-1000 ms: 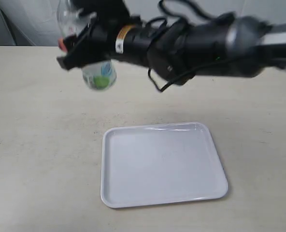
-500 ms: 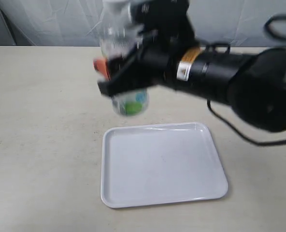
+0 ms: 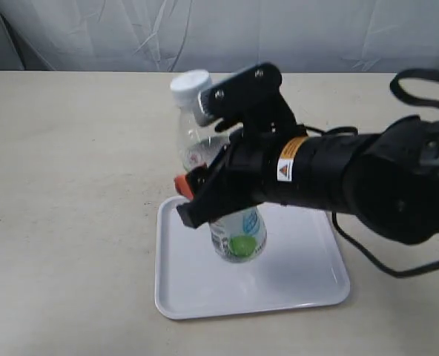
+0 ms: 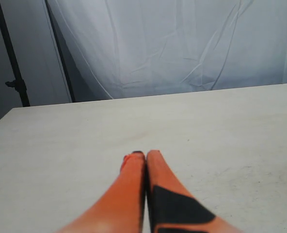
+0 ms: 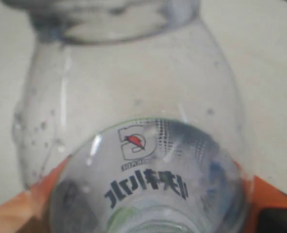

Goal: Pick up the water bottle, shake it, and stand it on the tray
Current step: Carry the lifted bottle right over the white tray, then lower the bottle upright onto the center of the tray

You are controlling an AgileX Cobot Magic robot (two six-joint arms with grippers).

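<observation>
Looking over the scene, we see a beige table (image 3: 64, 185) with a white curtain (image 3: 294, 33) hanging behind it and little else about; from the left wrist view a dark pole (image 4: 10, 73) stands beside that curtain. The bulky black right arm (image 3: 353, 185) reaches across from the right and stands in the way: it hides the middle of the water bottle (image 3: 238, 233) and covers the far edge of the tray (image 3: 308, 278). The right gripper (image 3: 193, 199) is clenched around the bottle's mid-body, and in the right wrist view we see its orange fingers (image 5: 12, 213) pressed against either side of the clear plastic, with the dark lettering of the label (image 5: 146, 187) close to the lens. The bottle is over the left part of the tray, its base low against the white surface; we cannot tell whether it touches. Its long axis runs near upright but tilted, the white cap (image 3: 190, 84) pointing up and leaning toward the left of the exterior view, the label with its green lime at the bottom end. The left gripper (image 4: 144, 154) hangs above bare table, well apart from the tray, its two orange fingers pressed together with nothing between them
</observation>
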